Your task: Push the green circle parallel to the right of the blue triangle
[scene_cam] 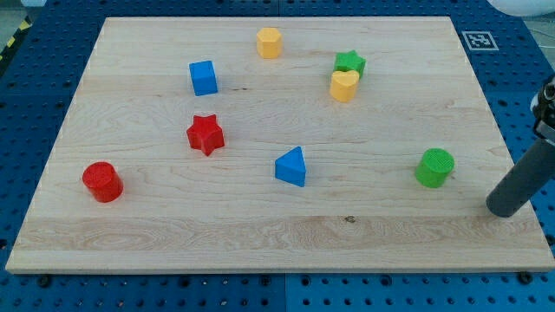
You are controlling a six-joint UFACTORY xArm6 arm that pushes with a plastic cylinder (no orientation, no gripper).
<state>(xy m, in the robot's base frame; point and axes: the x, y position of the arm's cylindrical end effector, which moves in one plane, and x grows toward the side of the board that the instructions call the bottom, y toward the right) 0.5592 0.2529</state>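
Note:
The green circle [434, 167] stands on the wooden board toward the view's right. The blue triangle [291, 166] lies near the board's middle, well to the left of the green circle and at about the same height in the view. My tip [502, 210] rests on the board near its right edge, to the right of and slightly below the green circle, with a gap between them.
A red circle [102, 181] sits at the left, a red star [205, 134] and a blue cube [203, 77] left of centre. A yellow hexagon [269, 42] is at the top. A green star [349, 62] touches a yellow heart [344, 85] at the upper right.

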